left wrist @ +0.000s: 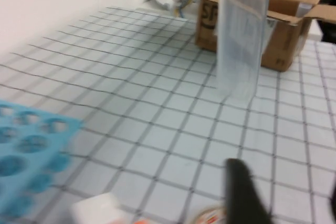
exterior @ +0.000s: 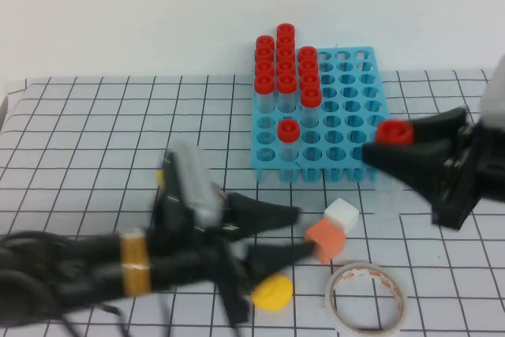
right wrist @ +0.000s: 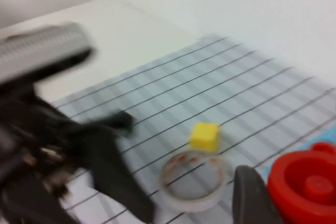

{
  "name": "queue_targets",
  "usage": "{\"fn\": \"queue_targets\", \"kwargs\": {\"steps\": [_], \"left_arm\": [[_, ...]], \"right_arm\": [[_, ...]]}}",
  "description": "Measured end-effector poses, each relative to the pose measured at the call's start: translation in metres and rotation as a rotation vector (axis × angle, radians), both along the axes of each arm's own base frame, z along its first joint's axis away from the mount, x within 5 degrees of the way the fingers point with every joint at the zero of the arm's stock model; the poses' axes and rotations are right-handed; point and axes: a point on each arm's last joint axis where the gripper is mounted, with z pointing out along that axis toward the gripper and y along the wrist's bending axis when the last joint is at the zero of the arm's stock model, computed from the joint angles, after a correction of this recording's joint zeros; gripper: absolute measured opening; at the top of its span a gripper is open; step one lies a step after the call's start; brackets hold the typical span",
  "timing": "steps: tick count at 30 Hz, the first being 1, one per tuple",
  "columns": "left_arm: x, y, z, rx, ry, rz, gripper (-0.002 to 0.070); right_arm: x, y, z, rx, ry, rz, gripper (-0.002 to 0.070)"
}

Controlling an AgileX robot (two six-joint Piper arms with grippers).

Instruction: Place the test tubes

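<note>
Rack: blue, red-capped tubes in its left columns.
Test tube: at rack's front-right corner, in right gripper, fingers pinching it.
Left gripper: before rack, fingers spread, empty.

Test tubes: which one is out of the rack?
The tube in the right gripper, beside the blue rack; other tubes stand racked. Left gripper open by orange cube.
</note>
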Motion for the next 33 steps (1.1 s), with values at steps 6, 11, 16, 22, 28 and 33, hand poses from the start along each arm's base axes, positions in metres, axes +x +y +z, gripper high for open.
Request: {"fn": "queue_targets", "kwargs": {"steps": [6,11,16,22,28,33], "left_arm": [[-0.003,0.067,0.043,0.07,-0.107,0.111,0.005],[-0.028,0.104,0.085,0.097,-0.134,0.331,0.0006],[-0.067,0.117,0.09,0.236,-0.188,0.496,0.0001],[-0.12,0.131,0.076,0.209,-0.203,0.764,0.0],[-0.152,0.146,0.054,0.117,-0.249,0.989,0.0],[-0.166,0.147,0.048,0.126,-0.334,1.016,0.0]], "right_arm": [[-0.013,-0.012,0.025,0.039,-0.039,-0.128,0.0275],[-0.018,-0.015,0.033,0.048,-0.066,-0.149,0.0275],[-0.015,-0.019,0.032,0.015,-0.083,-0.198,0.0275],[-0.009,-0.025,0.033,-0.043,-0.128,-0.269,0.0275],[-0.01,-0.024,0.033,-0.05,-0.142,-0.256,0.0275],[-0.012,-0.02,0.034,-0.029,-0.141,-0.2,0.0275]]}}
